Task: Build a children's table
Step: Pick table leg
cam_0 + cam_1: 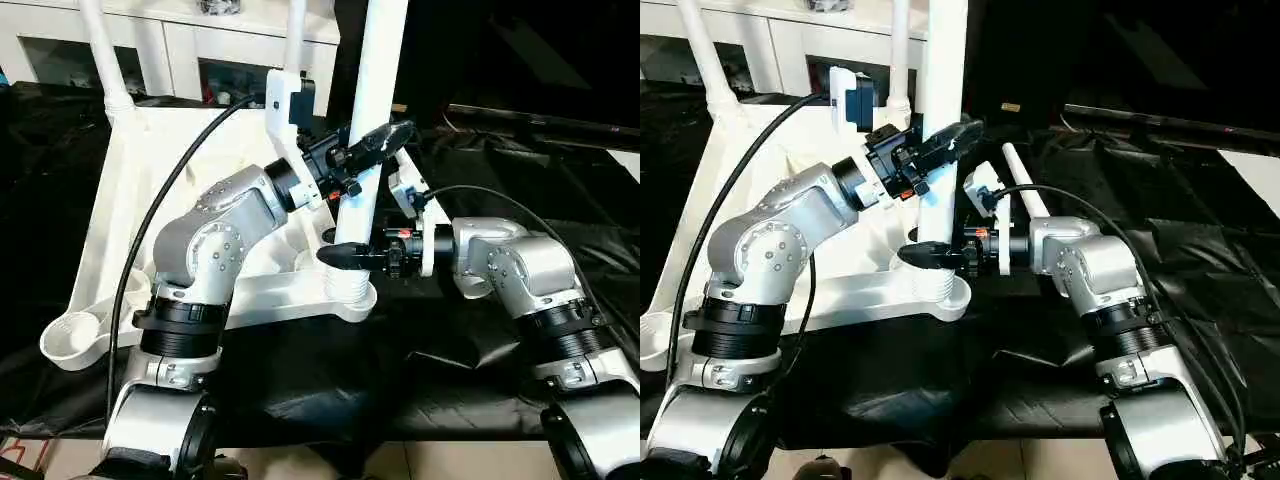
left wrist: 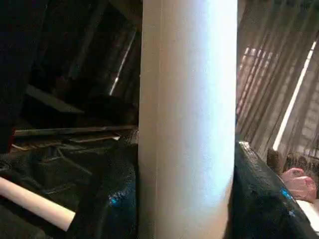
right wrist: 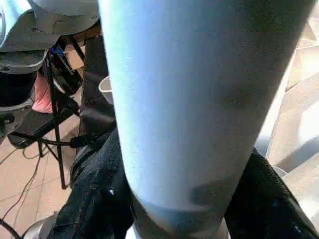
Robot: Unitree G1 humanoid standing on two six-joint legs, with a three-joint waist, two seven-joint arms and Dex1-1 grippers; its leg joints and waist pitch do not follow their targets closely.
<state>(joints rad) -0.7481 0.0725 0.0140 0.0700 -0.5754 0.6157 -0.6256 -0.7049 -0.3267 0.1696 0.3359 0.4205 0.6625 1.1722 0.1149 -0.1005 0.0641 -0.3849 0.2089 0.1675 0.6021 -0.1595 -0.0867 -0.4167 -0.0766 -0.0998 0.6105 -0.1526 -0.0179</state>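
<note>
Clamped on the upright leg (image 1: 377,70) with the left gripper (image 1: 375,140), a good way above the right gripper (image 1: 345,256), which pinches the same leg just above its threaded foot. Seated, or nearly seated, directly beneath the right gripper in the near corner socket (image 1: 350,298) of the upturned table top (image 1: 130,200). Lying beyond the right gripper on the black cloth (image 1: 300,370): a spare leg (image 1: 1025,182), well apart from both grippers.

Risks, as a judgement:
- Cross-threading or jamming if pushed down with the leg tilted against the socket axis.
- Fighting between two grips on one leg: bending or twisting it, or slipping on the smooth plastic, if moved out of step.
- Lifting or sliding the light table top on the cloth by side force at the socket, since nothing visible holds it down.
- Fouling the right fingers against the socket rim when lowering further.

Hard to make out:
- Depth of the thread inside the socket, hidden by the right gripper's fingers.
- Far side of each grip, behind the leg.
- Upper end of the leg, cut off at the frame edge.
- Straightness of the leg, not judgeable from the wrist views.
</note>
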